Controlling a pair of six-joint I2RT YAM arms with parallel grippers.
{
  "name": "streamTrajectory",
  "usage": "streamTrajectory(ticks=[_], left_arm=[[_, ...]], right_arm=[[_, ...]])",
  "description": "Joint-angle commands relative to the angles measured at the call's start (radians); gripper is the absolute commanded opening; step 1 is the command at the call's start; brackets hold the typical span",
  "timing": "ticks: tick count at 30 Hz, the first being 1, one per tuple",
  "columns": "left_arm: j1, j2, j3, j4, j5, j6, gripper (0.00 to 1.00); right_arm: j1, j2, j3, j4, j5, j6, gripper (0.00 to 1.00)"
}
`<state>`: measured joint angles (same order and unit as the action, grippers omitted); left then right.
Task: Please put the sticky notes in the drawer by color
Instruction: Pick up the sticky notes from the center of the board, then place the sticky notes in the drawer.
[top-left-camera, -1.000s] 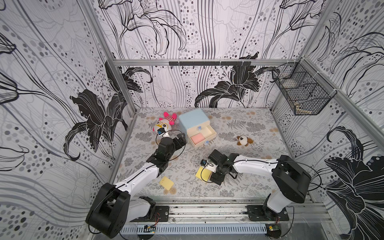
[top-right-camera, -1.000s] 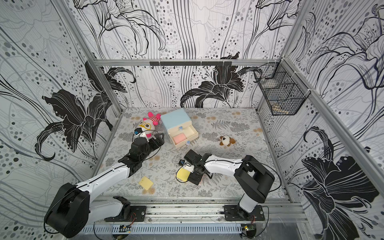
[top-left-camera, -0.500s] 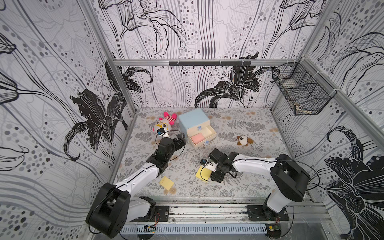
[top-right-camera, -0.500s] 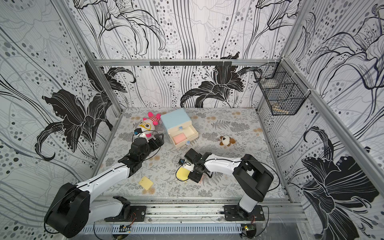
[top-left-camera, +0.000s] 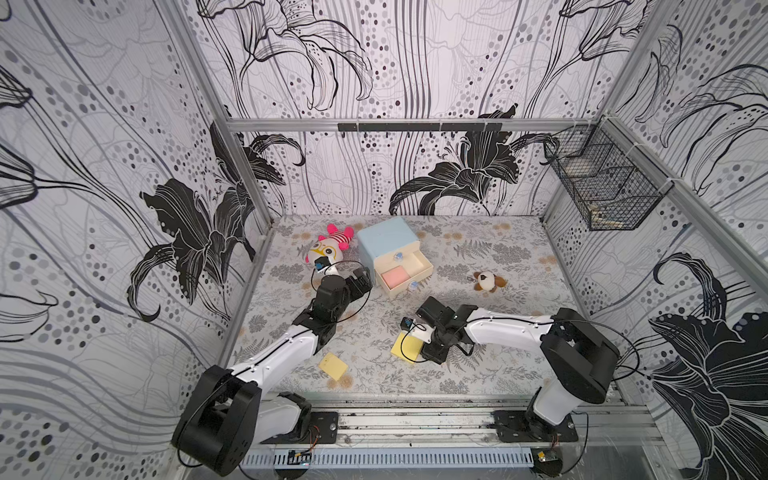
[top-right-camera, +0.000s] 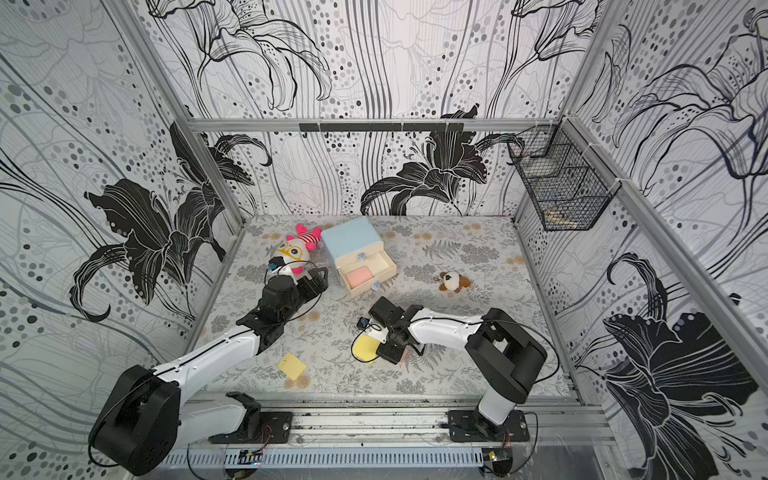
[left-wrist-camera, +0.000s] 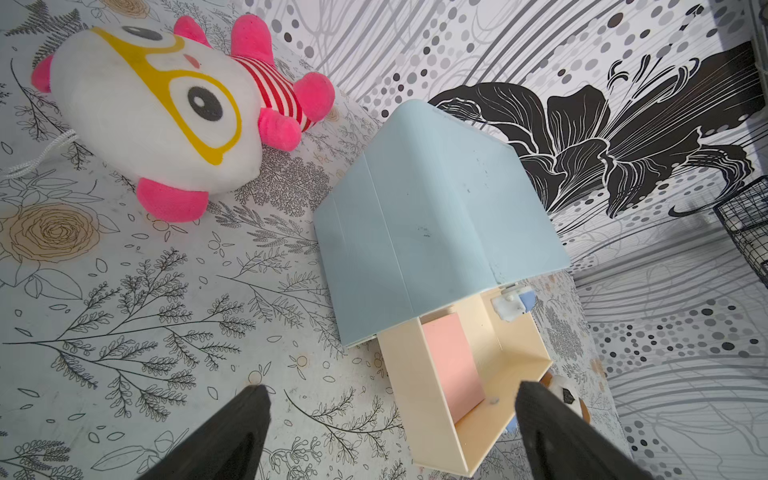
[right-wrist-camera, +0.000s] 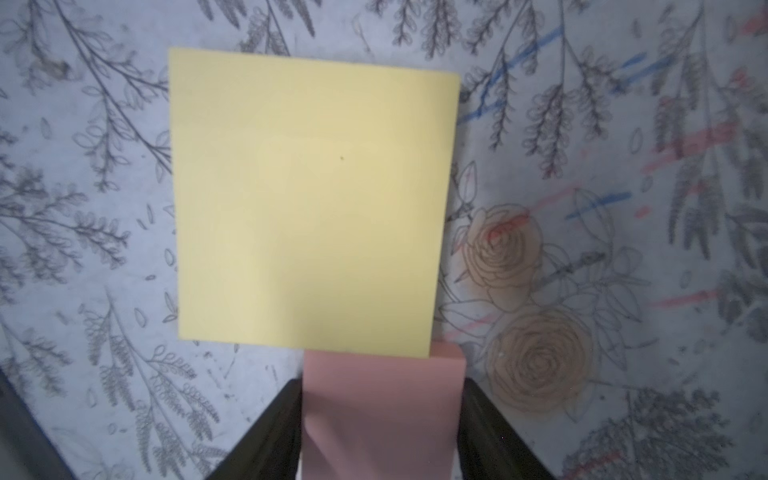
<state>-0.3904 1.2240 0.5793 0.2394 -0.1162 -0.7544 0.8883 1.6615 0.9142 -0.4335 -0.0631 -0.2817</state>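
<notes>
Holding one pink pad (top-left-camera: 396, 276), the drawer (top-left-camera: 417, 262) stands open; left pincer (left-wrist-camera: 392, 386) gapes, right pincer (right-wrist-camera: 380, 386) clamps another pink pad (right-wrist-camera: 382, 419).

Looked down on a flat worktop (top-left-camera: 498, 249) printed with grey ferns and tan roses. Found toward the back a pale blue cube-shaped chest (top-left-camera: 386, 239) with cream drawers, just beside a white-and-pink plush toy (top-left-camera: 328, 251) with yellow glasses. Saw a small brown-and-white plush dog (top-left-camera: 487, 281) apart to the right. Noted one square yellow paper pad (top-left-camera: 333, 366) near the front left, and a second yellow pad (top-left-camera: 408, 348) near the middle, touching a salmon pink paper pad (right-wrist-camera: 382, 415).
</notes>
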Motion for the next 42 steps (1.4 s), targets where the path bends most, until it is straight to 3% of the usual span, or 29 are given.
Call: streamTrajectory(ticks=[1, 13, 20, 28, 34, 42], left_arm=[[0.007, 0.005, -0.01, 0.035, 0.001, 0.01, 0.97], [0.01, 0.005, -0.01, 0.04, 0.003, 0.008, 0.97], [0.009, 0.013, -0.007, 0.049, 0.004, 0.011, 0.97], [0.011, 0.042, -0.008, 0.095, 0.049, -0.009, 0.97], [0.011, 0.059, -0.019, 0.111, 0.059, -0.023, 0.97], [0.011, 0.066, -0.026, 0.116, 0.066, -0.03, 0.97]], right_arm=[[-0.008, -0.031, 0.0, -0.023, 0.007, 0.011, 0.6], [-0.067, -0.144, 0.011, 0.014, -0.024, 0.024, 0.56], [-0.152, -0.174, 0.112, 0.092, -0.068, 0.005, 0.57], [-0.256, -0.061, 0.308, 0.244, -0.107, -0.016, 0.58], [-0.308, 0.109, 0.457, 0.329, -0.111, 0.039, 0.57], [-0.336, 0.208, 0.504, 0.437, -0.123, 0.127, 0.57]])
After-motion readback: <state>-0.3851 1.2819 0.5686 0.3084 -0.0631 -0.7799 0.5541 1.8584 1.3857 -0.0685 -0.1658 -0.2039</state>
